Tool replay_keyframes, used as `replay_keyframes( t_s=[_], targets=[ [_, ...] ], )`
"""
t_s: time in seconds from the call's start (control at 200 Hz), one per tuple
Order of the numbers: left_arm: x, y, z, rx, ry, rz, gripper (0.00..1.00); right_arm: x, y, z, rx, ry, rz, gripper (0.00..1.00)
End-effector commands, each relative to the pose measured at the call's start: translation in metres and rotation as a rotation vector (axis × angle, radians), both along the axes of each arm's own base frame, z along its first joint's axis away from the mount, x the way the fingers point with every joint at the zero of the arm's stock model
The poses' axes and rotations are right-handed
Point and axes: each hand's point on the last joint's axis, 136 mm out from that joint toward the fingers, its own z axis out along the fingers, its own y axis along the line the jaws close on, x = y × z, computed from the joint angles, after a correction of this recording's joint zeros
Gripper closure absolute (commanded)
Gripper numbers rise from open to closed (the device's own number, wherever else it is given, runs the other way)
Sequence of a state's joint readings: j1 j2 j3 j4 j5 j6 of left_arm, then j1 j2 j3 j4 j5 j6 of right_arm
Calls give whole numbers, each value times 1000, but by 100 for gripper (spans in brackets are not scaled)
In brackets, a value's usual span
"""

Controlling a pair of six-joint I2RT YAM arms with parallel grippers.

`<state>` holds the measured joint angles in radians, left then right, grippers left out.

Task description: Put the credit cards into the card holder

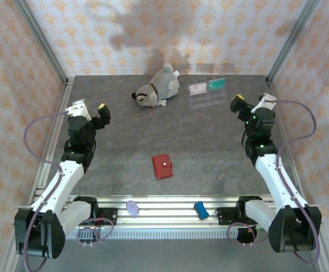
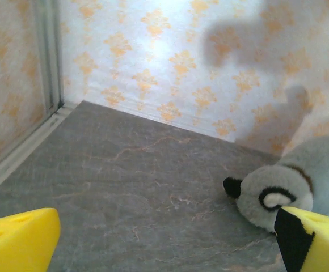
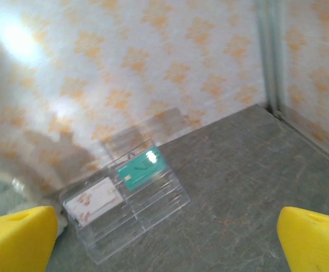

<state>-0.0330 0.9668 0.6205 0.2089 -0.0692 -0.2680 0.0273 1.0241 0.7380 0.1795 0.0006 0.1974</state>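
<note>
my left fingers (image 1: 102, 106) are spread wide and hold nothing. they hang above the left side of the worktop (image 1: 210, 141). in my left wrist view the two yellow tips (image 2: 17, 241) sit at the bottom corners. past the right tip lies a grey plush animal (image 2: 283, 190) with a black ear and a dark ring round its eye.

my right fingers (image 1: 237, 100) are spread wide too, with nothing in them. they hang above the right side, close to the back.

the red card holder (image 1: 162, 166) lies shut and flat in the middle of the worktop, nearer the front, with its snap tab facing right. it is well apart from both of my hands.

the cards are far from it. a green card (image 3: 143, 167) and a pale card (image 3: 95, 199) sit side by side in the far row of a clear case (image 3: 147, 212). the case lies by the back wall, in front of my right fingers.

the plush animal (image 1: 156, 88) lies just left of the case, between it and my left fingers.

a small purple thing (image 1: 132, 207) and a small blue thing (image 1: 201, 210) rest on the front rail.
</note>
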Motion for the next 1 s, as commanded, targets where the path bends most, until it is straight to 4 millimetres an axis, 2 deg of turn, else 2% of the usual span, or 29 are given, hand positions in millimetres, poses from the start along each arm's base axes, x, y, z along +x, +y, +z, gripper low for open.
replay_keyframes(
  t_s=[0.0,0.07,0.125,0.145,0.215,0.315,0.416,0.496,0.671,0.761,0.856,0.931,0.996],
  targets=[
    [-21,1,-40,-179,161,65,0,-5,-11,-43,113,179,-101,1],
    [-18,-18,-31,-211,134,-45,0,6,8,-53,147,227,-6,1],
    [-17,-31,-30,-231,147,-118,0,16,26,-58,161,259,89,4],
    [-17,-34,-31,-236,155,-137,0,21,32,-65,159,291,119,5],
    [-18,-42,-42,-249,199,-172,0,31,53,-77,139,362,212,10],
    [-20,-51,-53,-261,265,-217,0,39,82,-93,102,452,305,11],
    [-20,-64,-55,-270,309,-276,0,50,125,-99,70,482,433,14],
    [-16,-70,-55,-278,330,-296,0,62,152,-101,16,504,471,15],
    [-16,-86,-61,-290,381,-357,1,98,174,-114,-22,563,484,22],
    [-18,-88,-69,-302,409,-364,1,113,186,-128,-76,617,524,30],
    [-22,-92,-72,-321,427,-376,1,128,197,-141,-157,670,549,34],
    [-24,-92,-75,-324,423,-372,1,142,205,-148,-159,684,562,40],
    [-24,-90,-79,-323,433,-361,1,154,206,-153,-167,687,543,41]
  ],
)
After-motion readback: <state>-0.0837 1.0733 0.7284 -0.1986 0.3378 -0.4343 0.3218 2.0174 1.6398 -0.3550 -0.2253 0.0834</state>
